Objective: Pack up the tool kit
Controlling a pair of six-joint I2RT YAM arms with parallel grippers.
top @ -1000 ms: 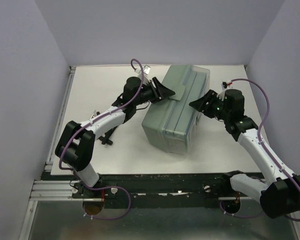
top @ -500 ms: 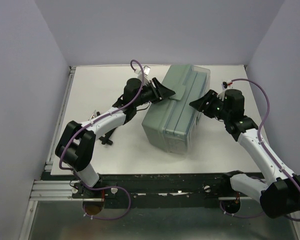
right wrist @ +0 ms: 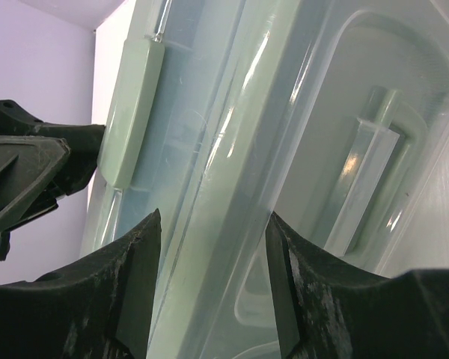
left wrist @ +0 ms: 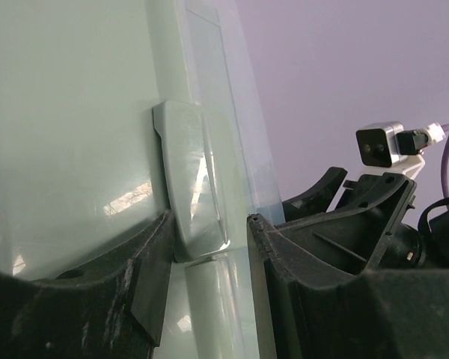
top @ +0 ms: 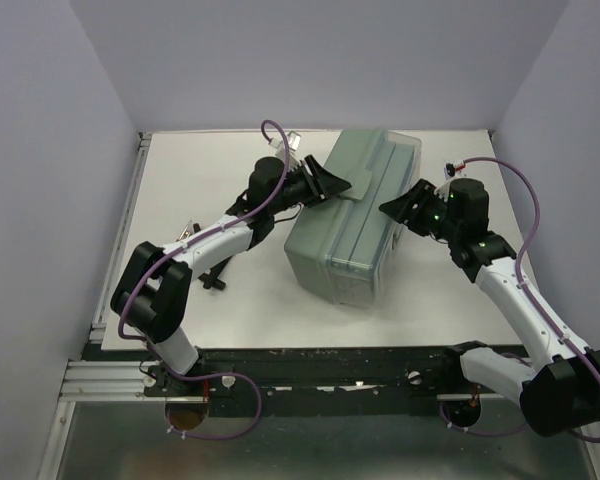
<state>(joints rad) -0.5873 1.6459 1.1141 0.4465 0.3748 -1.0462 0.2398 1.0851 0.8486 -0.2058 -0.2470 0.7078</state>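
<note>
**Tool kit (top: 355,215) held from both long sides, latch between my left fingers**

The tool kit sits on the table (top: 195,175), out from the middle toward the far edge. Its lid (right wrist: 232,112) is down. Its long axis runs from the near edge away to the far edge, with the far end leaning a little toward the far right corner. That puts one long side facing each of my arms.

My left gripper (left wrist: 208,224) is against the left long side, about halfway along. The latch (left wrist: 194,179) lies straight ahead of it. The jaws are part-way open and straddle the lower end of the latch across its narrow width, so its length runs away from my fingers (left wrist: 150,277). I see a sliver of gap on one side, but the angle is tight. I can't say for sure whether the other pad already touches.

My right gripper (right wrist: 213,221) is at the opposite long side, about halfway along. Its jaws are spread with the rim of the lid showing between them, and they grip it.

Both arms are about equally close to the tool kit, but only the left one is lined up on the latch. I judge the coming move belongs to the left, pressing or pinching along the latch, while the right steadies the far side.
</note>
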